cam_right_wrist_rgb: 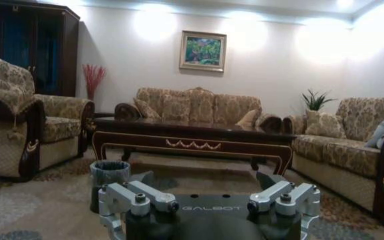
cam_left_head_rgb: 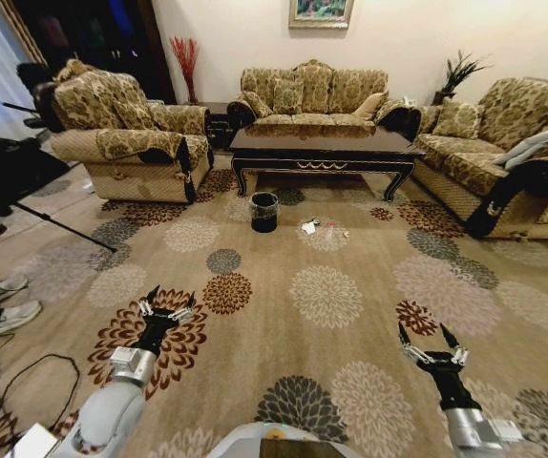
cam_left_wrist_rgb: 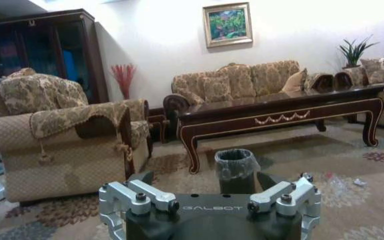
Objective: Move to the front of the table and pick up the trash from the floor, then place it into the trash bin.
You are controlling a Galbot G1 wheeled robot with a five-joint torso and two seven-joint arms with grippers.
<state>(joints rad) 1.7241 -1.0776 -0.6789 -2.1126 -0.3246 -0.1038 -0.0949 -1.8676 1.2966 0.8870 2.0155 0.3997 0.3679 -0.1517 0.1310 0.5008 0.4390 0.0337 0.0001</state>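
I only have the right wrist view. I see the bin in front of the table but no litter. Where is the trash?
Observer: In the head view, the trash lies on the floor in front of the table. It is just to the robot's right of the trash bin and apart from it.
Operator: Are both grippers free?
Observer: Yes. The left gripper and the right gripper are both open and empty. They are low over the carpet, well short of the trash.
Operator: Anything on the left I should know about?
Observer: A black tripod leg slants across the carpet on the robot's far left, away from the straight line to the bin.
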